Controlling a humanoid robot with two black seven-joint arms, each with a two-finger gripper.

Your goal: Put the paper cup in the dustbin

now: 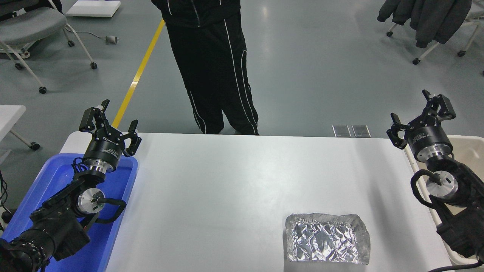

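The paper cup is not in view. The beige dustbin (470,146) stands at the table's right edge, mostly hidden behind my right arm. My right gripper (420,115) is open and empty, above the table's far right corner next to the bin's near rim. My left gripper (109,121) is open and empty, parked at the lower left above the blue tray.
A crinkled silver foil tray (326,243) lies on the white table (242,181) at the front right. A blue plastic tray (109,211) sits at the left edge. A person in black trousers (215,68) stands at the far side.
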